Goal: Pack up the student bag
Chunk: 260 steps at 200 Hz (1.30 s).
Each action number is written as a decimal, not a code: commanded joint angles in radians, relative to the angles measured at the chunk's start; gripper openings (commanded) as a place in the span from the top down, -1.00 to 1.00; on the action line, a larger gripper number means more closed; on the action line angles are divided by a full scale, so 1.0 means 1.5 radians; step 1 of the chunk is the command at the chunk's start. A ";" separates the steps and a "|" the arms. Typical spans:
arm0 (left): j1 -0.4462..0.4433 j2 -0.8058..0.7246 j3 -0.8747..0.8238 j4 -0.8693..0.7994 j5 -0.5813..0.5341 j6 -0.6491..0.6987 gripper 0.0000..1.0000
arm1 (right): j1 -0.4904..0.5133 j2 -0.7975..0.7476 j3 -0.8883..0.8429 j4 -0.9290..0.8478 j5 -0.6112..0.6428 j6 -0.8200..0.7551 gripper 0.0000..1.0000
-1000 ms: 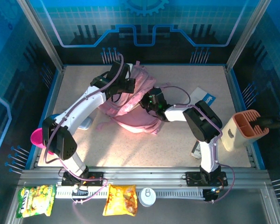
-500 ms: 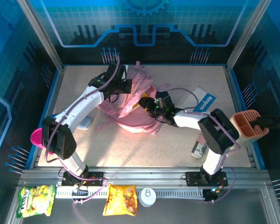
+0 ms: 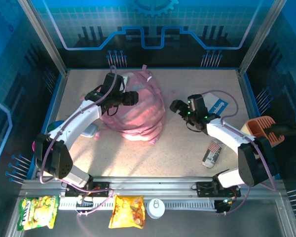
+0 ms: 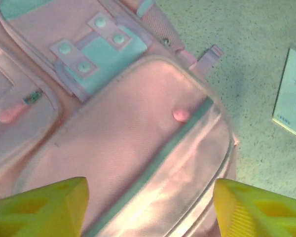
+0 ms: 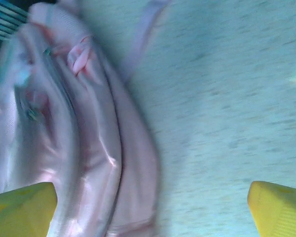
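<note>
The student bag (image 3: 138, 114), a soft pink backpack, lies slumped on the table left of centre. My left gripper (image 3: 131, 98) hovers over its top side, open. In the left wrist view the yellow fingertips (image 4: 44, 207) stand wide apart above the bag's pink front panel (image 4: 133, 133), with nothing between them. My right gripper (image 3: 175, 105) is to the right of the bag and apart from it, open. In the right wrist view its fingertips (image 5: 278, 210) straddle the bag's edge (image 5: 89, 148) and bare table.
A white and blue booklet (image 3: 218, 104) lies right of the right gripper, its corner (image 4: 292, 98) showing in the left wrist view. A small flag-printed packet (image 3: 212, 153) and an orange pencil holder (image 3: 259, 132) sit at the right. Snack bags (image 3: 127, 211) lie below the rail.
My right gripper has pulled out of the bag to the right and opened. The left gripper has opened and let go of the bag.
</note>
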 commanded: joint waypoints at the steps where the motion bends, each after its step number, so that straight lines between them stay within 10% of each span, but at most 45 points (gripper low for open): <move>1: 0.008 -0.036 -0.018 0.041 0.010 0.000 -0.61 | -0.047 0.043 0.069 -0.117 0.006 -0.091 -0.99; 36: 0.008 -0.057 -0.029 0.060 -0.004 -0.004 -0.98 | -0.121 0.143 0.157 -0.182 -0.015 -0.141 -1.00; 98: 0.008 -0.059 -0.028 0.055 0.011 -0.015 -0.99 | -0.184 0.333 0.331 -0.263 -0.056 -0.182 -0.90; 260: 0.009 0.005 0.010 0.046 0.062 -0.071 -0.98 | -0.069 0.338 0.260 -0.302 -0.162 -0.201 -0.84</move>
